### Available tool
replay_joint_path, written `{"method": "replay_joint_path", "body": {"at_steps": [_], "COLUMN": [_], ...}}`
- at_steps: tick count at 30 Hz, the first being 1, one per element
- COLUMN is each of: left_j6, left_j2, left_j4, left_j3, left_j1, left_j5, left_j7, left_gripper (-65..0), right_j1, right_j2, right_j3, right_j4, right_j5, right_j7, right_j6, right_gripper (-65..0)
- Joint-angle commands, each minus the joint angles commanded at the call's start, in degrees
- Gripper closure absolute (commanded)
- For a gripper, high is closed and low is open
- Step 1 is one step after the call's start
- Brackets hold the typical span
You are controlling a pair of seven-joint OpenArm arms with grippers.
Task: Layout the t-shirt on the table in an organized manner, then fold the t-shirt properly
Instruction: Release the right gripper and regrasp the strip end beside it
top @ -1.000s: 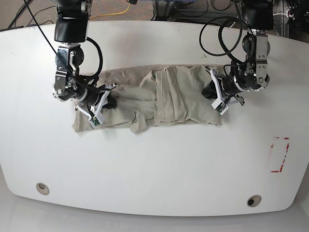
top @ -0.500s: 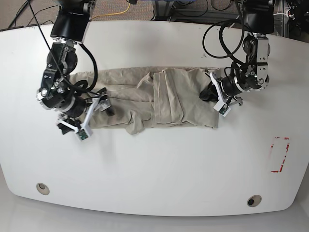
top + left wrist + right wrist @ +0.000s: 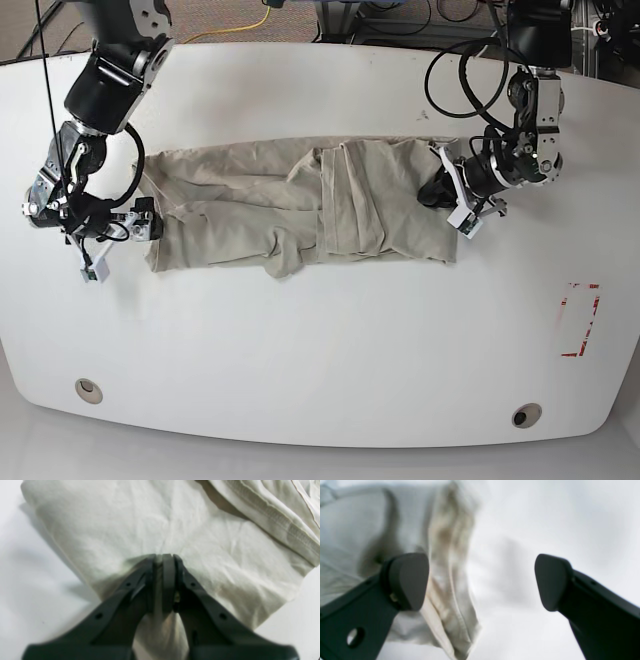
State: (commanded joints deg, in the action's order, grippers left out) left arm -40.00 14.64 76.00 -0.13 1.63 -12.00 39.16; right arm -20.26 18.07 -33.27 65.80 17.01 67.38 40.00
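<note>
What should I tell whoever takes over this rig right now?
Left gripper: shut on the t-shirt, pinching its edge.
Right gripper: open, holding nothing, beside the shirt's other end, over the table.
T-shirt: a wrinkled, bunched strip across mid-table, one part overlapping another.
Done: shirt on the table.
Left: spread it flat, smooth it, then fold.

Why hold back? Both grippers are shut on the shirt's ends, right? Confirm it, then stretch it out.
Not quite. Only the left gripper is shut on the t-shirt. The right wrist view shows the right gripper open, its fingers spread, with the shirt's edge and the bare table between them. It must close on that end before any stretching.
</note>
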Motion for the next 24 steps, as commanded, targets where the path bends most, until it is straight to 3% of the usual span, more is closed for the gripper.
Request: {"method": "replay_joint_path", "body": {"at_steps": [6,12,15,24], "left_j6": [0.00,0.00,0.00,0.00], "left_j2": [0.00,0.00,0.00,0.00], "left_j4": [0.00,0.00,0.00,-0.09], "left_j3": [0.00,0.00,0.00,0.00], "left_j1": [0.62,0.88,0.88,0.88], "left_j5": [0.00,0.00,0.00,0.00], "left_j7": [0.00,0.00,0.00,0.00], "left_gripper": [-3.8,-3.8,-3.8,-3.8], "right_j1": [0.62,3.69,3.78,3.60], "right_j2": [-0.44,-1.41,-1.41,1.05], "right_j3": [1.32,3.78,3.87,3.96], "right_j4": [-1.41,-1.32,-1.32,-1.41], "right_j5": [0.26,7.65,8.62,11.96], "right_j7": [0.26,0.26,0.26,1.14], "right_j6": [0.00,0.00,0.00,0.00], "right_gripper": [-65.0,-65.0,-65.0,-65.0]}}
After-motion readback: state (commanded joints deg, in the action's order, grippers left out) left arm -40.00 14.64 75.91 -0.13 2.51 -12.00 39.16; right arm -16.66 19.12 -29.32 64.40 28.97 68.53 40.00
